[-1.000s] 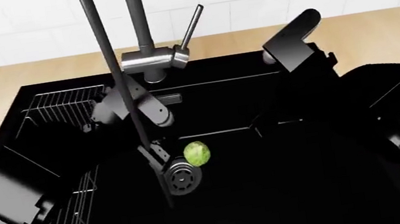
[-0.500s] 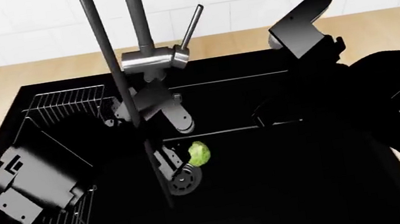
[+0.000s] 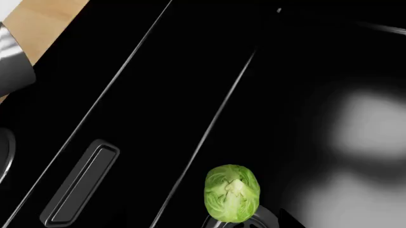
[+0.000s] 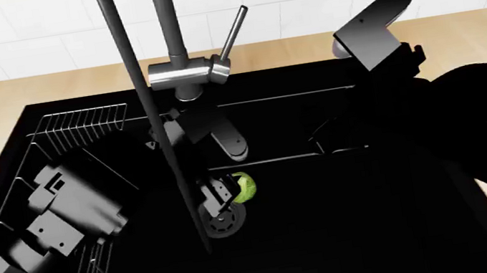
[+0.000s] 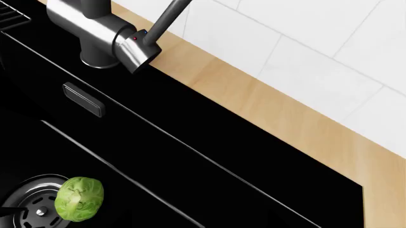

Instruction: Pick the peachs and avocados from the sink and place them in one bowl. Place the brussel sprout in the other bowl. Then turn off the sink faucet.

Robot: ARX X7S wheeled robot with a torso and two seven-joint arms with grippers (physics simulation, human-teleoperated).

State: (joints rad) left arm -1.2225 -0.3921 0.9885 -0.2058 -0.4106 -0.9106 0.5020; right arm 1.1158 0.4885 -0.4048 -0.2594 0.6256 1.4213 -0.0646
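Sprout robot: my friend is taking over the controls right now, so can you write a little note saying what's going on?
Left gripper: down in the sink, right beside the sprout; open or shut, cannot tell.
Right gripper: fingertips not visible; that arm is raised over the sink's back right.
Sprout: on the sink floor, at the edge of the drain, not lifted.
Faucet: behind the sink, its lever tilted up.
No peaches, avocados or bowls in view, so that part cannot be checked.
Left: put the sprout in a bowl, then turn the faucet off.

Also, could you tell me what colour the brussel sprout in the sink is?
Light yellow-green, with paler veined leaves; the brussel sprout shows best in the left wrist view.
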